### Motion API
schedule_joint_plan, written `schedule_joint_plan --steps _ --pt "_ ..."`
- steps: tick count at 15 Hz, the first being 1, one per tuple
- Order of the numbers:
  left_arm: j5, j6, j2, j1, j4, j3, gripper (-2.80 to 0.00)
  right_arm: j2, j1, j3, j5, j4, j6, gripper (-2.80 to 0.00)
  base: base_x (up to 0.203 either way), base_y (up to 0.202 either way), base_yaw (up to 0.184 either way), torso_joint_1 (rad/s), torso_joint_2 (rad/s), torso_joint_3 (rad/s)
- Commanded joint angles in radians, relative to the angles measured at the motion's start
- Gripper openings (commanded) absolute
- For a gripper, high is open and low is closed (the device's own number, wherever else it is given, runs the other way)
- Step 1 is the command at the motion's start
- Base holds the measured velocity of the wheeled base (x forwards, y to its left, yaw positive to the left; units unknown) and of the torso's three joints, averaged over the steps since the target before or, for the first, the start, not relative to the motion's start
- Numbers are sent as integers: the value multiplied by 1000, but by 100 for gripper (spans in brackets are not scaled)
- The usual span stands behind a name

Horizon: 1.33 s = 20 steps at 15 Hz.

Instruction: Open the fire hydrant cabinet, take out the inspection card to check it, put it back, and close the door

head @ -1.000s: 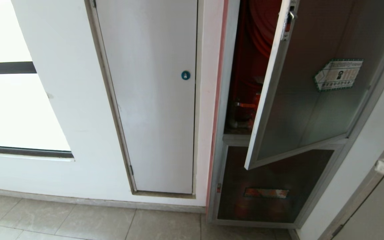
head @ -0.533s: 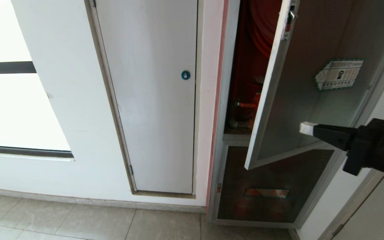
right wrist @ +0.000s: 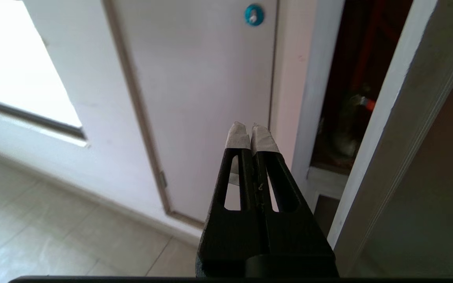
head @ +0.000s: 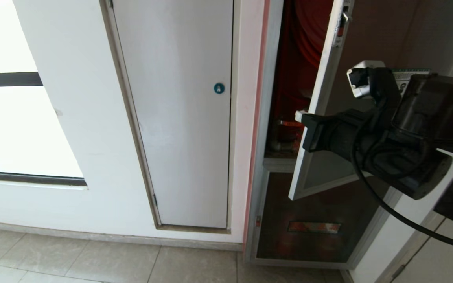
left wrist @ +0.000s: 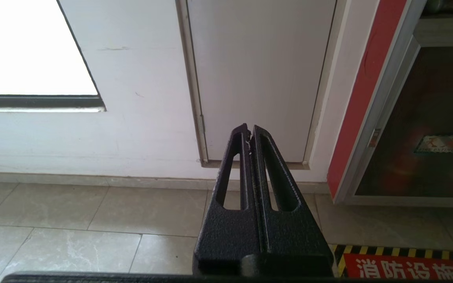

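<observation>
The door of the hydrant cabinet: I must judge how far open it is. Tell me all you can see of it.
The door is a dark tinted pane in a pale aluminium frame, swung partly open toward the camera, showing red interior beside it. A small latch sits high on its free edge. The right gripper, jaws shut, is by that edge; contact unclear.

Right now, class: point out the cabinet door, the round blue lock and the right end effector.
door (head: 321,102): head view, pale free edge of its frame.
round blue lock (head: 219,88): head view, its centre.
right end effector (right wrist: 252,135): right wrist view, between the taped tips.
</observation>
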<state>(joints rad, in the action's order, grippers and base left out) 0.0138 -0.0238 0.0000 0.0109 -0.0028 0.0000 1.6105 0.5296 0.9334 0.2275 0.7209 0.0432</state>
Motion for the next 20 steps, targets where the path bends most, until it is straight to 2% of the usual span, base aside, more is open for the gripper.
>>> schedule_joint_plan --steps 1,4,7,11,16,20 --pt "0 -1 2 0 0 6 -280 141 7 70 79 66 -2 -280 0 0 0 0 0 0" --pt "-1 0 2 0 0 6 -280 228 13 208 166 76 -10 -280 0 0 0 0 0 0" --pt "0 -1 1 0 0 6 -280 329 14 340 276 85 -60 -280 0 0 0 0 0 0" --pt "0 -1 2 0 0 6 -280 444 12 482 411 162 -106 -280 0 0 0 0 0 0" --pt "0 -1 2 0 0 6 -280 529 -9 612 514 198 -115 -280 0 0 0 0 0 0" --pt "-1 0 2 0 0 6 -280 578 -51 701 538 198 -115 -280 0 0 0 0 0 0"
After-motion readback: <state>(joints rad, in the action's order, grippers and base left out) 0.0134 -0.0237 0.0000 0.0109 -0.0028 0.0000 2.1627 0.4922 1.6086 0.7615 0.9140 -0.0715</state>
